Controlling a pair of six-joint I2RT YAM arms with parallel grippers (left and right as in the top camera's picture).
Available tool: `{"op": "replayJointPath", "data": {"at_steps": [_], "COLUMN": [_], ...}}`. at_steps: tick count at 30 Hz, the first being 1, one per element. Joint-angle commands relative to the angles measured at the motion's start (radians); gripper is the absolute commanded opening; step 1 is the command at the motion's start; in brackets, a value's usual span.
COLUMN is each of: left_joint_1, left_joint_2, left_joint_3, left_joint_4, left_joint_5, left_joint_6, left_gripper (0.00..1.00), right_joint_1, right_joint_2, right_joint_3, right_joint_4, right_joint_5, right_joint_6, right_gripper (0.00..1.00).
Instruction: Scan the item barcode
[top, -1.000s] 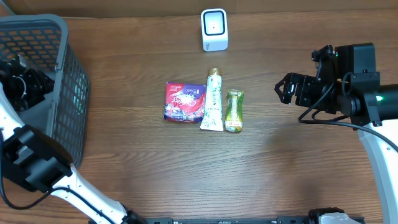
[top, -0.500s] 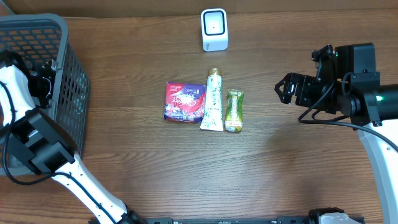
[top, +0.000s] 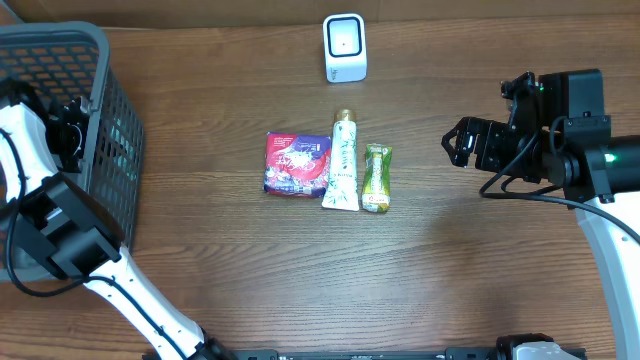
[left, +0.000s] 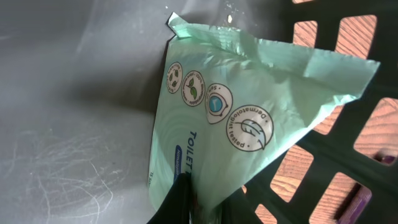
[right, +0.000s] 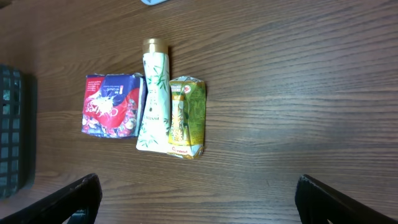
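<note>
Bench (top: 300, 280). Grey basket (top: 112, 150), at its left edge. Green wipes packet (left: 249, 118), inside the basket by its mesh wall, pinched by my left end effector (left: 205, 202). My right end effector (right: 200, 200), spread wide over the bench.

a brown wood-grain table (top: 250, 270) carries a grey mesh basket (top: 112, 135) at its left edge. near the middle three packs lie side by side, touching: a red and purple pouch (top: 296, 164) on the left, a white tube (top: 342, 165) with green leaf print and a gold cap between, and a green and gold sachet (top: 377, 178) on the right.
</note>
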Motion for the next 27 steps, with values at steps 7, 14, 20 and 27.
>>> {"op": "replayJointPath", "data": {"at_steps": [7,14,20,27], "left_joint_1": [-0.005,-0.005,-0.013,-0.021], "left_joint_2": [-0.007,-0.214,-0.243,-0.174], "left_joint_3": [0.240,0.338,0.328,0.204], "left_joint_4": [-0.188,-0.207,-0.218,-0.229], "left_joint_5": [-0.180,-0.353,-0.366,-0.357], "left_joint_6": [-0.117,-0.295,-0.304,-0.282], "left_gripper": [0.04,0.04,0.46,0.65], "right_joint_1": [0.003,0.003,0.003,0.003], "right_joint_2": [0.001,0.001,0.001,0.001], "right_joint_3": [0.017,0.017,0.017,0.017], "right_joint_4": [-0.001,-0.006,-0.006,-0.016], "right_joint_5": [0.009,0.009,0.009,0.009], "right_joint_6": [0.005,0.005,0.005,0.004], "right_gripper": [1.00,1.00,1.00,1.00]}}
